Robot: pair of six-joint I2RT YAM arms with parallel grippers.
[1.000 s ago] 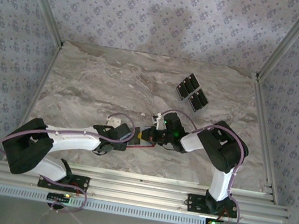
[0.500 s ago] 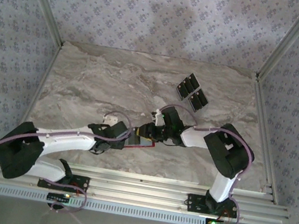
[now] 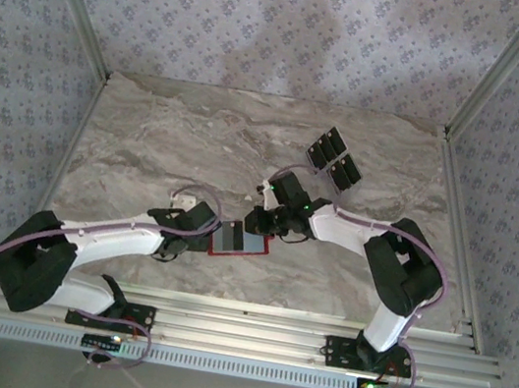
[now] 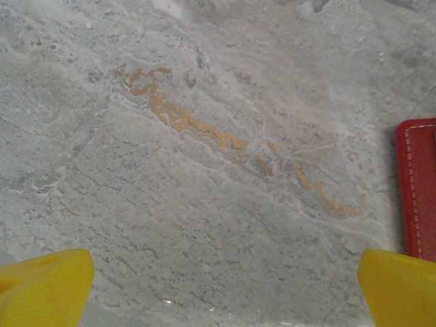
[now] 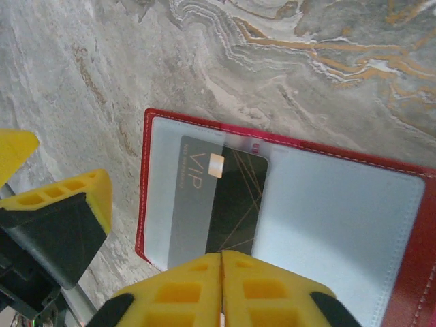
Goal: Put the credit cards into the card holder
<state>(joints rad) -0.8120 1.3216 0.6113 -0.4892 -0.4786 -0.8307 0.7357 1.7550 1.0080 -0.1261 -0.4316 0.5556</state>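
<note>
R tool (image 5: pixel 221 267): pads pressed together, nothing btwn them, tips right at the near edge of the card holder (image 5: pixel 340 218). The holder lies open & flat on the bench (image 5: pixel 286 61), pale pockets up. One credit card (image 5: pixel 235 204) is tucked part-way under its left pocket. L tool (image 4: pixel 221 283): fingers spread wide, empty, over bare bench, w/ the holder's red edge just to the right. From the top view the holder is btwn both tools. Spare credit cards (image 3: pixel 335 160) lie toward the back, just right of centre, close together.
</note>
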